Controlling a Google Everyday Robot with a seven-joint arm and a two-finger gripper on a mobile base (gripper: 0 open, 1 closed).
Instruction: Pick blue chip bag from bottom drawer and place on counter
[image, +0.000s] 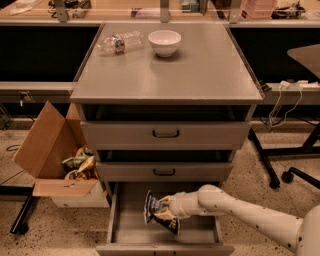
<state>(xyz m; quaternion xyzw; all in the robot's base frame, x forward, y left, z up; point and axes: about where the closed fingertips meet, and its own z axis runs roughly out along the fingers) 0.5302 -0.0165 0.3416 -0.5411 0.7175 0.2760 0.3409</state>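
Observation:
The blue chip bag (158, 212), dark navy with white lettering, hangs above the floor of the open bottom drawer (131, 231). My gripper (167, 208) is shut on the bag's right side and holds it upright, a little above the drawer floor. My white arm reaches in from the lower right. The counter (200, 70) is the grey top of the cabinet above the drawers.
A white bowl (164, 42) and a lying plastic bottle (117, 42) sit at the counter's back. Two closed drawer fronts (165, 134) with black handles are above the open drawer. A cardboard box (55, 160) with wrappers stands left. A chair base (290, 172) is at right.

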